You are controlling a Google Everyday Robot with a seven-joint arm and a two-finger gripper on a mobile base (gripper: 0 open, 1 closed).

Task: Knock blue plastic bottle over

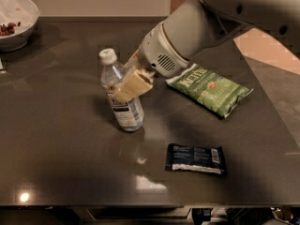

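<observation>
The hand (128, 86) is positioned left of centre on the desk (61, 163), pressed against the upper body of the blue plastic bottle (127, 112). A cream-coloured part of the hand is laid across the front of the bottle, just above its label, and contact there is observed. The hand is closed. The bottle is found tilted, with its white cap leaning toward the left and far side while its base is still seated on the desk. The arm is seen to extend from the upper right. A green snack bag (209, 89) is recorded lying flat to the right of the bottle, apart from it. A dark flat wrapper (196, 159) is noted nearer the front edge, well apart from the bottle. A white bowl (18, 25) is located at the far left corner.
</observation>
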